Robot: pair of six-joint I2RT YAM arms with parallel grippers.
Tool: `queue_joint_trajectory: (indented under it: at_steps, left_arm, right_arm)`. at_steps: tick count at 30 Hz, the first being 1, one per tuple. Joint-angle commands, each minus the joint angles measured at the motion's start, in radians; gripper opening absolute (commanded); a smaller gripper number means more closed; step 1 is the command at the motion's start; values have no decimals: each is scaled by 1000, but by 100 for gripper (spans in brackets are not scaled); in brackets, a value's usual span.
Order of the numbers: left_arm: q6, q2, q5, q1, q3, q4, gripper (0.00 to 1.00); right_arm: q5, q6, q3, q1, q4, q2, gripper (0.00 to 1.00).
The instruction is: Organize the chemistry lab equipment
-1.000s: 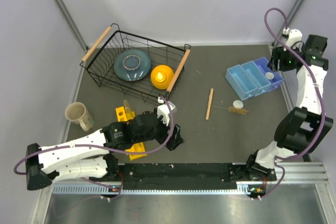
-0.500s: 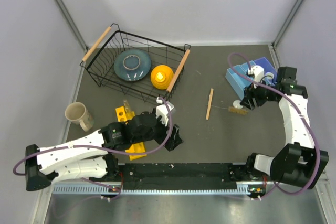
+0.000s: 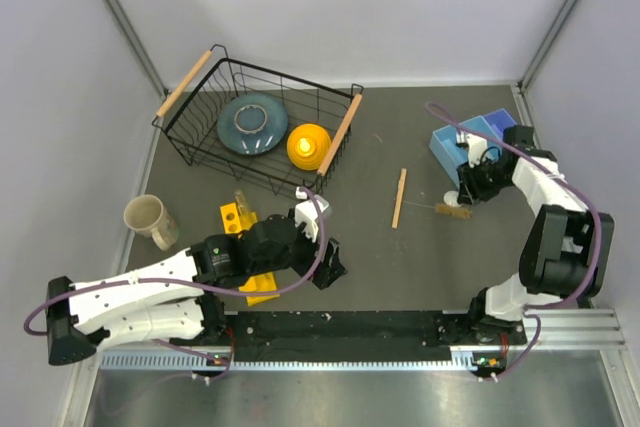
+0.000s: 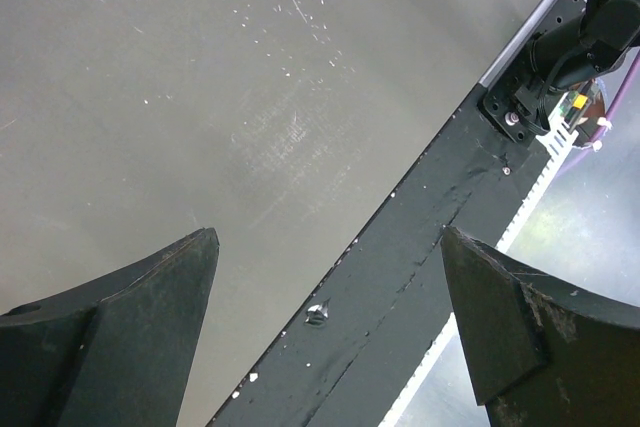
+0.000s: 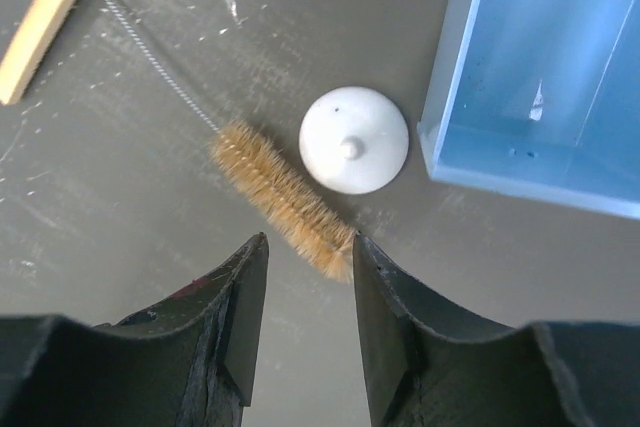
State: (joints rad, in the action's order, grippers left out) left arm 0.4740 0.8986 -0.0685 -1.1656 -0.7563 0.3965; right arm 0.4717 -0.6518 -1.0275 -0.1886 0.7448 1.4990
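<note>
Brown bristles are part of what I'm looking at right now. The small brush (image 5: 285,197) lies on the table (image 5: 120,177) just outside the corner of the blue tray (image 5: 540,67), and my right pincer (image 5: 305,262) hangs right over its bristle tip. The jaws are narrowed but there's a clear gap, one finger on each side of the tip, nothing pinched yet.

The white round piece (image 5: 354,139) sits between the brush and the tray wall, just beside both. The wooden stick (image 5: 45,22) is further out from the tray, where the brush's wire handle ends.

My left pincer (image 4: 328,237) is spread wide with nothing in it, over bare table well away from the tray, out past the stick.

Progress-wise, I'd call this early days. Brush, stick and that white piece are all outside the tray. The bit of the tray I can see from the wrist looks empty. From above, my own arm covers the rest, so I can't tell whether the second white piece is in there.

There's also what looks like a clear tube (image 3: 240,203) sticking up at the yellow rack (image 3: 245,247), way across from the tray, but it's too faint to be sure.

So I figure most of the sorting is left, and the brush looks like the first thing to go.
</note>
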Motion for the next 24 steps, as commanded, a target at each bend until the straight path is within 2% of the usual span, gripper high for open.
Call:
queue_joint_trajectory:
  at_steps: [1, 13, 24]
  left_arm:
    - [17, -21, -10, 0, 14, -31, 99]
    - [15, -18, -11, 0, 17, -33, 99]
    - [14, -17, -11, 0, 18, -33, 99]
  right_arm:
    - [-57, 58, -36, 35, -108, 52, 39]
    - [-212, 113, -39, 120, -219, 155, 35]
    - [-202, 155, -63, 146, -236, 185, 33]
